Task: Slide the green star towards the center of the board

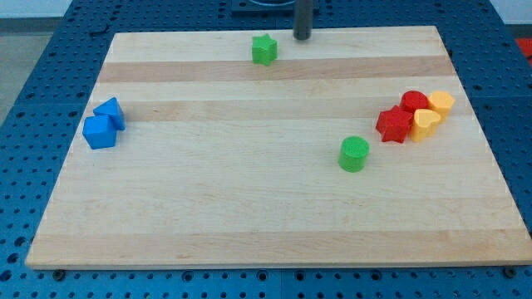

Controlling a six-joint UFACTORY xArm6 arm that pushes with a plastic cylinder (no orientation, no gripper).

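While the green star (264,49) sits near the top edge of the wooden board (249,216), slightly left of the middle, its squat, bright-green body shows blunt points and a flat upper face. Just to the star's right, apart from it, my tip (302,38) stands at the board's top edge; the rod is bare, holds nothing and touches no block. A green cylinder (353,154) stands well below, right of centre. Toward the view's right, a red star-like block (394,124), a red cylinder (413,102) and two yellow blocks (426,124) (440,103) huddle touching. Far left, a blue cube (100,132) and a blue triangular block (110,111) rest together.
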